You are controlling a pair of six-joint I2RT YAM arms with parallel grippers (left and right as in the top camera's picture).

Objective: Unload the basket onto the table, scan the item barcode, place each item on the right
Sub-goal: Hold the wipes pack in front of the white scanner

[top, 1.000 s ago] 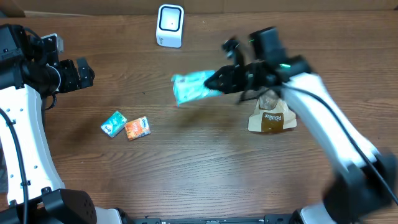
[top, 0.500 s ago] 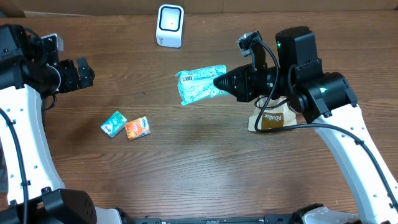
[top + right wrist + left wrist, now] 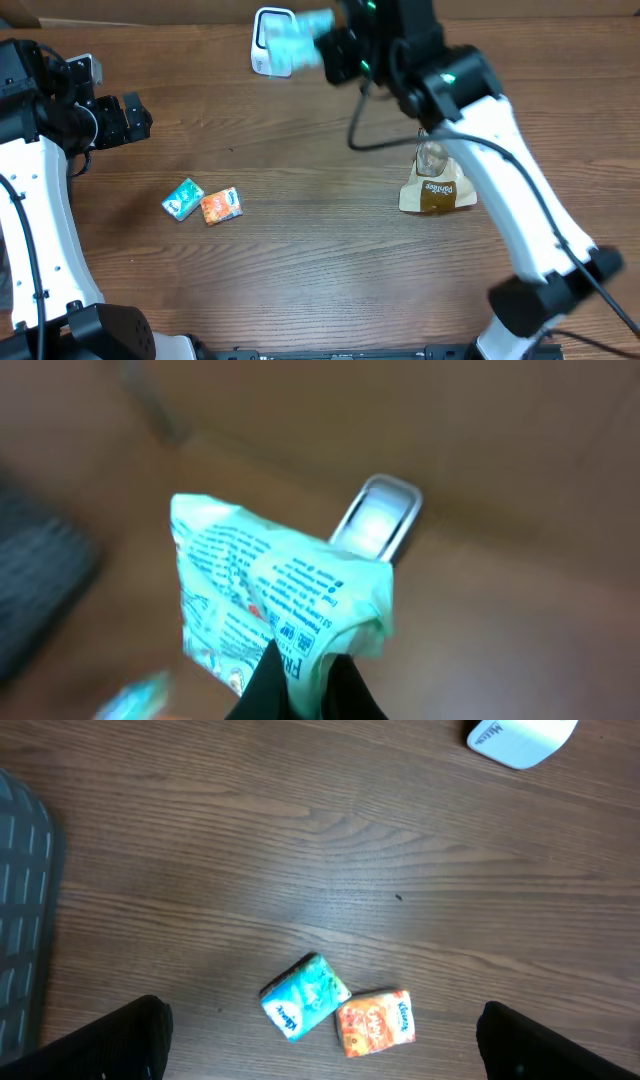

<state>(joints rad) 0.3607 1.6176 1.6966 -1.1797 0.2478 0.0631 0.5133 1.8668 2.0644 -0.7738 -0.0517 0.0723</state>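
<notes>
Two small tissue packs lie side by side toward the left edge of the bench [image 3: 330,260], a teal tissue pack [image 3: 182,198] and an orange tissue pack [image 3: 221,205], touching or nearly so. We see a brown pouch [image 3: 438,187] standing right of the middle, under the right arm's forearm in the overhead view. None of these lies between the item and the scanner [image 3: 268,45], a white box standing at the rear edge, left of centre.

The right hand [image 3: 330,45] is pinched shut on one end of the teal packet [image 3: 300,30], holding it in the air above the rear edge. From overhead the packet covers the scanner's right side. We cannot tell whether the two touch, as the packet is blurred there. Its long axis runs roughly along the rear edge, with the free end pointing left, over the scanner, and the gripped end to the right. In the right wrist view a printed side of fine text faces the camera, and the scanner shows just beyond the packet's upper edge.

The left hand [image 3: 133,118] hangs wide open and empty near the left edge, well apart from the packet.
</notes>
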